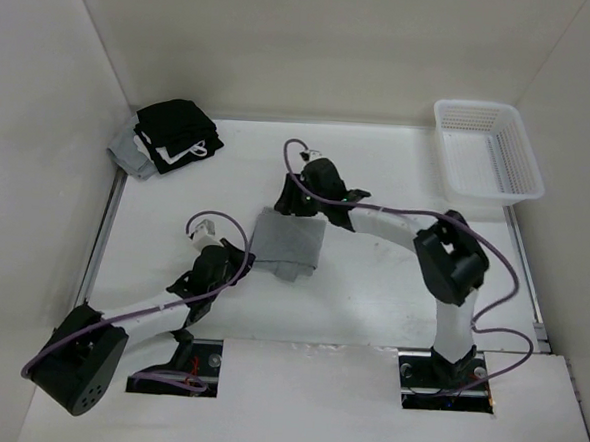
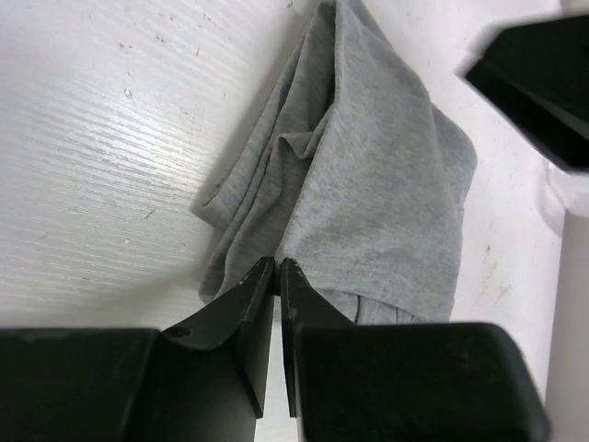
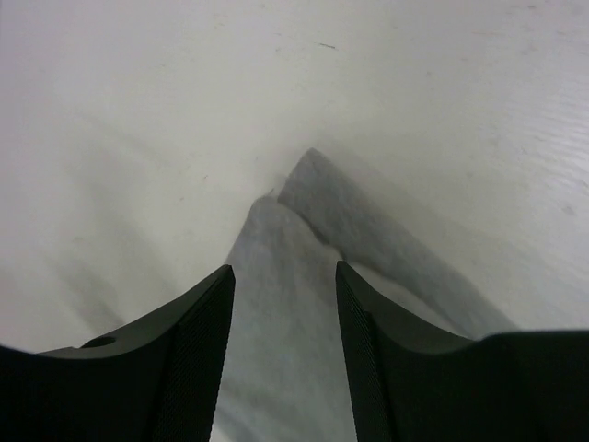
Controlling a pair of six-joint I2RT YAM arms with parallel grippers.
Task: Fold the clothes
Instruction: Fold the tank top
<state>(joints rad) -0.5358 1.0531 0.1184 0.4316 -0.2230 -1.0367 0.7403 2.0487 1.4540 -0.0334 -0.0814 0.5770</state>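
At mid-table the clothes (image 1: 292, 243) lie folded over; left gripper (image 2: 278, 265) pinches their 8 o'clock hem, while right gripper (image 3: 283, 276), fingers apart, straddles the 12 o'clock corner.

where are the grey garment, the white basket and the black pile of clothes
grey garment (image 1: 289, 243), top external view, middle of the cloth
white basket (image 1: 491, 153), top external view, bare mesh floor
black garment pile (image 1: 180, 134), top external view, top black piece

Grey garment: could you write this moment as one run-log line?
grey garment: folded over, on table | left end effector: shut on its edge | right end effector: open above a corner
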